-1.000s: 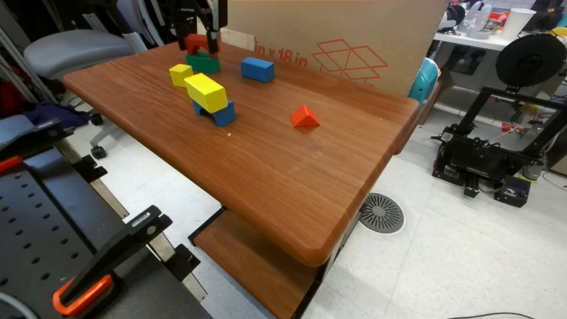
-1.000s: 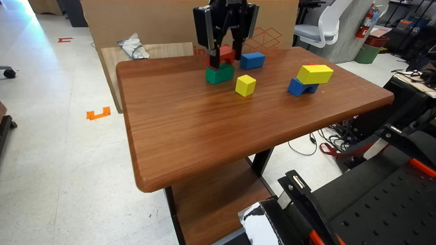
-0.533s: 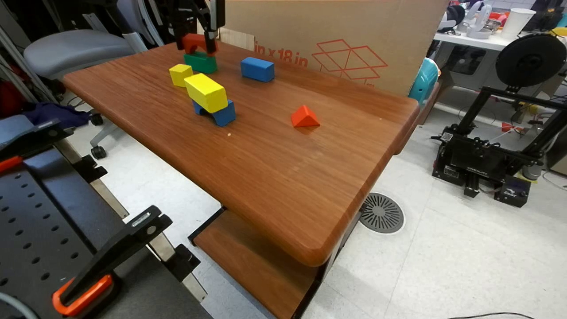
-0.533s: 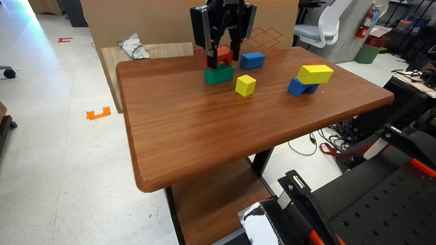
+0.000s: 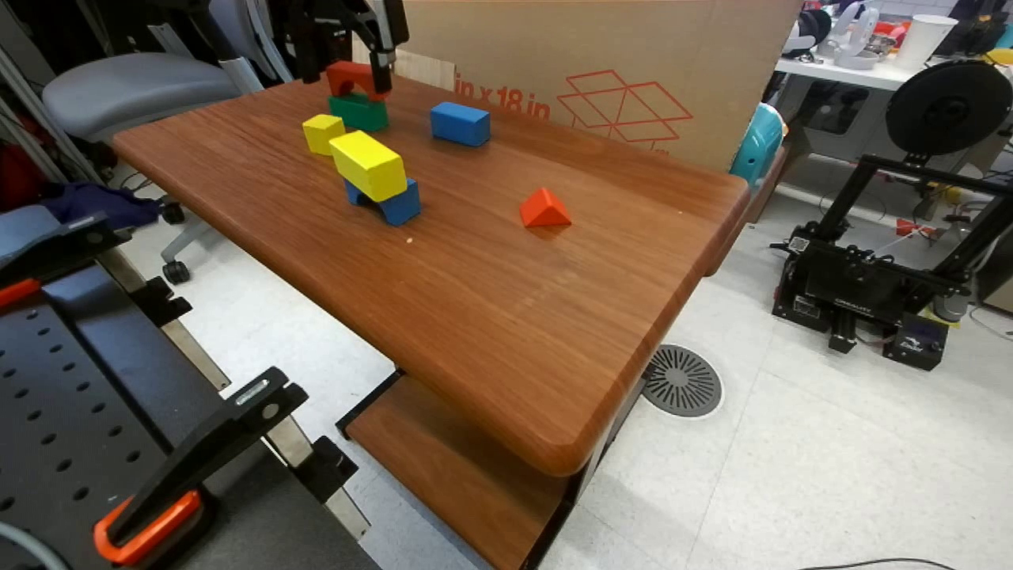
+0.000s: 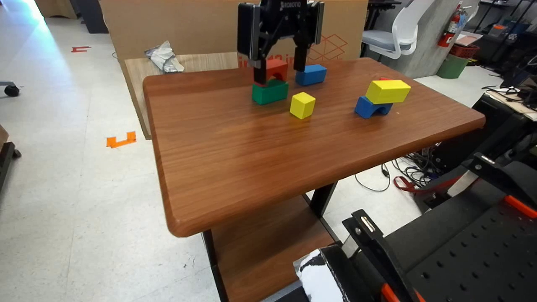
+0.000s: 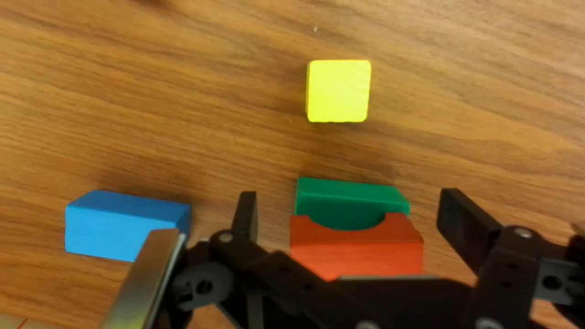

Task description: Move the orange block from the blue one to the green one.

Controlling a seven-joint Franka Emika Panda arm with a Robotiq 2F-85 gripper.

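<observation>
Atop the green block (image 7: 352, 201), we see the orange block (image 7: 358, 256) resting between our wide-spread jaws, which grip nothing; the blue block (image 7: 114, 226) sits apart on the surface (image 7: 183, 82).

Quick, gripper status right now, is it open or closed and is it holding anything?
The gripper is open, holding nothing: gaps show between its jaws and the orange block, which rests on the green block.
</observation>
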